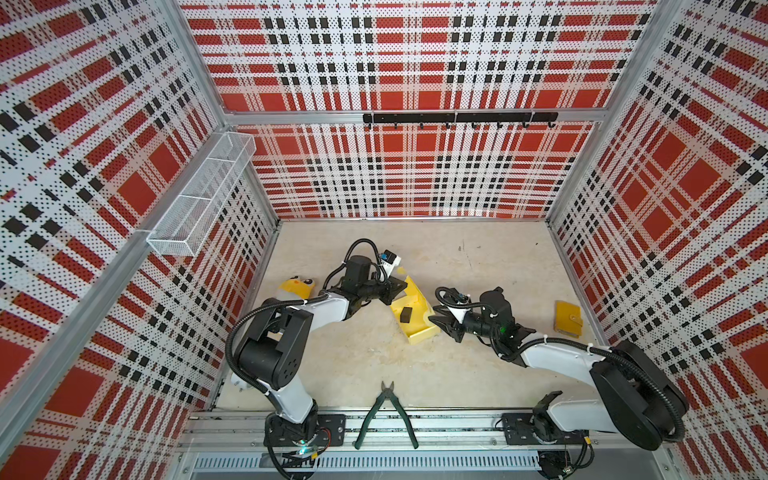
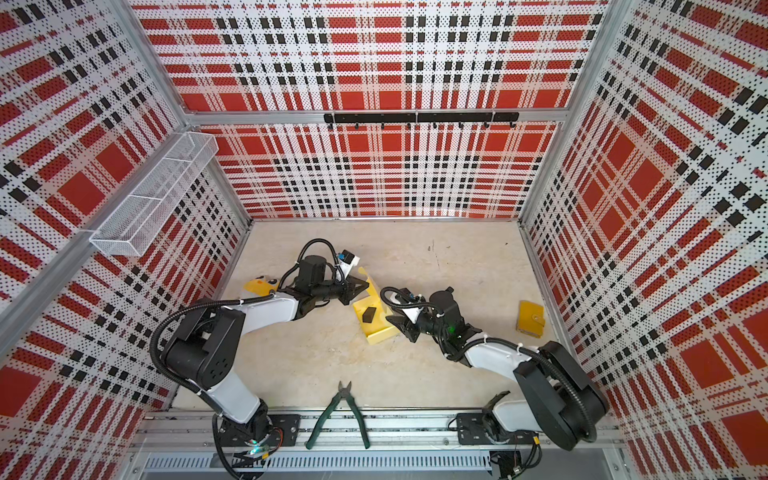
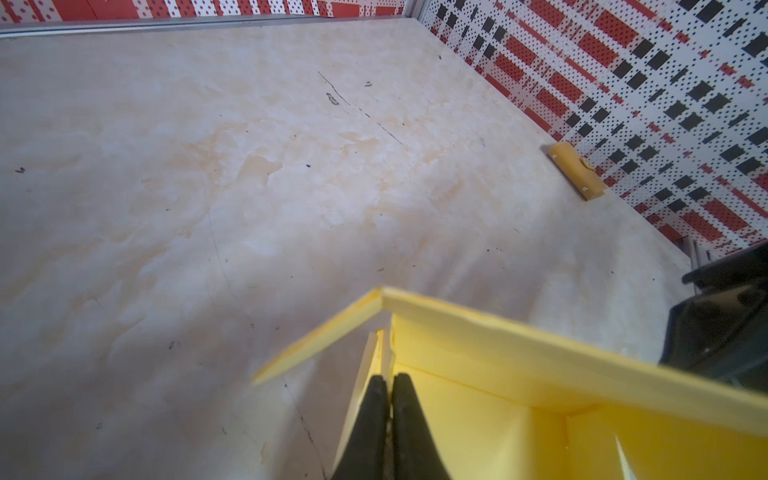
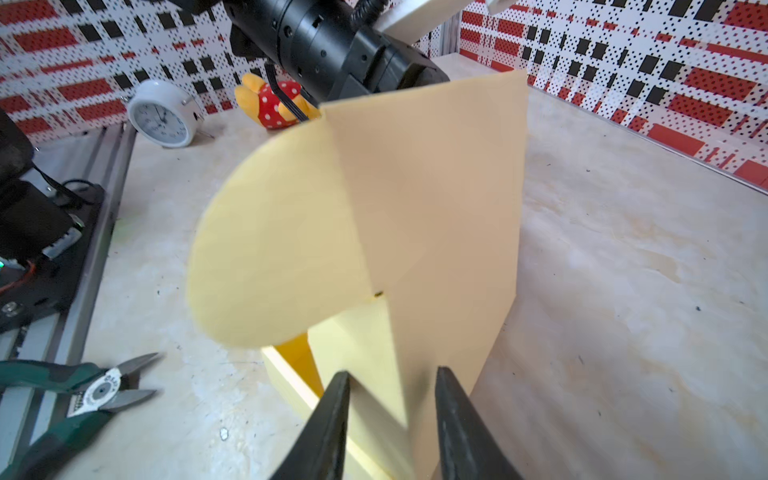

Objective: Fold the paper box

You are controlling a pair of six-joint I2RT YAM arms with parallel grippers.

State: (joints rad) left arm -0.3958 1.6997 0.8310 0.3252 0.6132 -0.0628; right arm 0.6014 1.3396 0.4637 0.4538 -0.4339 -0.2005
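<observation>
Paper box (image 1: 420,309): mid-table, part-folded, lid raised. Left gripper (image 3: 390,380): pinched on its far-left wall. Right gripper (image 4: 390,372): jaws narrowly apart, straddling lid edge.

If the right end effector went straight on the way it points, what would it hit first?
The paper box: its upright panel stands directly ahead of the right end effector, apparently between its parted jaws, though depth is unclear.
</observation>
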